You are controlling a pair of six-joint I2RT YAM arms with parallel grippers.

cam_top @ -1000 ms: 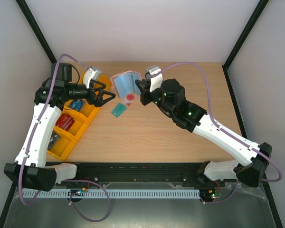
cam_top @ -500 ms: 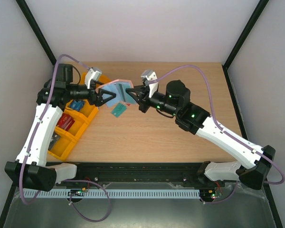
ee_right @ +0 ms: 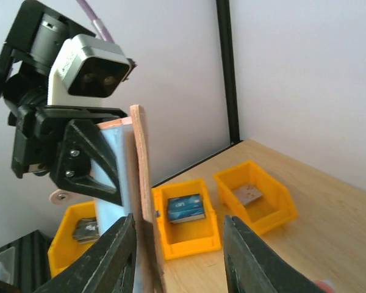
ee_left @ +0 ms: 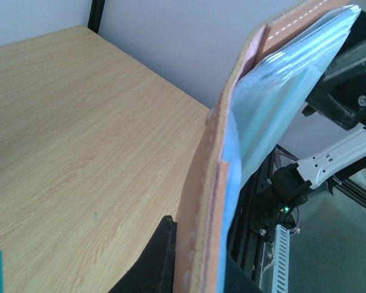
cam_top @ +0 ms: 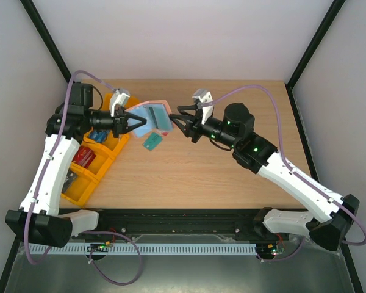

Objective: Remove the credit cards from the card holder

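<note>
I see orange bins [cam_top: 85, 177] just beside my left claw [cam_top: 136, 121], clenched on the upright card holder [cam_top: 155, 116]. The right claw [cam_top: 178, 121] hangs released beside it. The teal card [cam_top: 151, 141] lies nearby; I can't make out the pale card.

A row of orange bins [cam_top: 90, 186] sat along the left edge of the pale wooden bench [cam_top: 195, 177], one just beside the next. One held a blue pack [cam_top: 98, 135], the next a red item [cam_top: 83, 156], and the nearest something dark [cam_top: 68, 181]. Black frame posts [cam_top: 314, 46] rose at the far corners against plain white walls [cam_top: 183, 36]. A white perforated strip [cam_top: 171, 249] ran below the bench's near edge.
</note>
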